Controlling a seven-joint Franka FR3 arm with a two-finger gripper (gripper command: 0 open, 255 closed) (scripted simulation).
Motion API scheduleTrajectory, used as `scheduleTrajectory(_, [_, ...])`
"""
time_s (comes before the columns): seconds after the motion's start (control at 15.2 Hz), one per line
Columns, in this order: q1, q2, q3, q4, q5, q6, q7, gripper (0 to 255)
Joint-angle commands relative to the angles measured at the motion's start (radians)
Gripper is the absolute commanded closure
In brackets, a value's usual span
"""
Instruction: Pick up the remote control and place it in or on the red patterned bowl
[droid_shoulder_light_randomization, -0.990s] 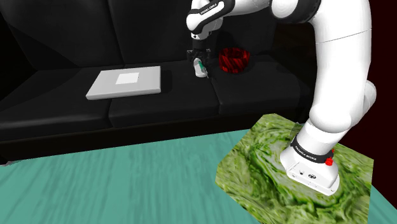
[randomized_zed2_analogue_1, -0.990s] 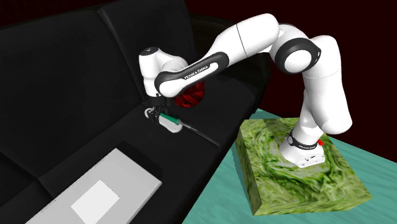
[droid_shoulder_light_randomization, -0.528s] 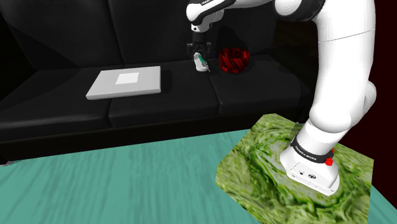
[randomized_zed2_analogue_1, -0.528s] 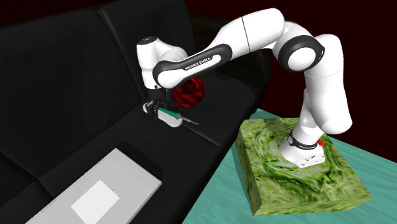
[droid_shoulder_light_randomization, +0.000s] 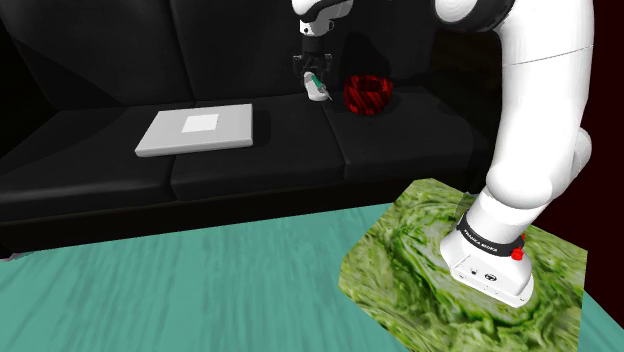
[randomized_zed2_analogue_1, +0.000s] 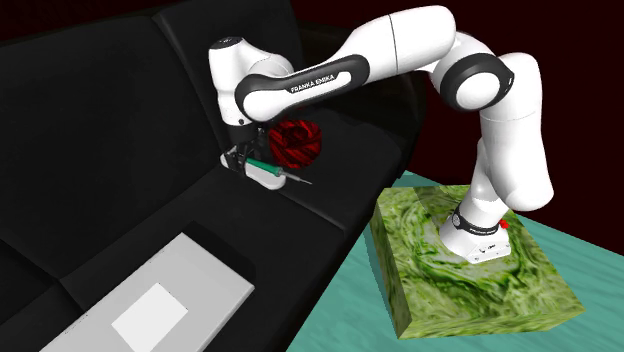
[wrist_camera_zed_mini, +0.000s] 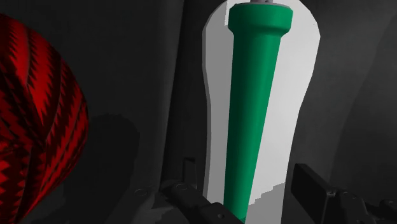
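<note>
While the remote (droid_shoulder_light_randomization: 316, 86) hangs over a black sofa (droid_shoulder_light_randomization: 100, 170), teal floor (droid_shoulder_light_randomization: 180, 300) lies alongside.

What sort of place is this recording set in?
Most likely a simulated living room: a long black sofa, a remote control and a red patterned bowl over its seat cushions, and a teal floor in front.

In the wrist view the red patterned bowl (wrist_camera_zed_mini: 38, 114) runs off the picture's edge. The remote control (wrist_camera_zed_mini: 261, 114) loses its far tip to another edge, and its near end runs off the bottom edge. In the shoulder view the arm (droid_shoulder_light_randomization: 540, 120) is cut off at the top edge. In the second exterior view the bottom edge cuts off the grey slab (randomized_zed2_analogue_1: 160, 300) on the sofa (randomized_zed2_analogue_1: 100, 130) seat.
</note>
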Motion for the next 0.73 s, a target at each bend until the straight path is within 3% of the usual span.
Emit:
scheduleTrajectory(0.0, [-0.001, -0.005, 0.0, 0.019, 0.0, -0.024, -0.001, 255])
scheduleTrajectory(0.66, [0.0, -0.006, 0.0, 0.152, 0.0, -0.158, 0.001, 255])
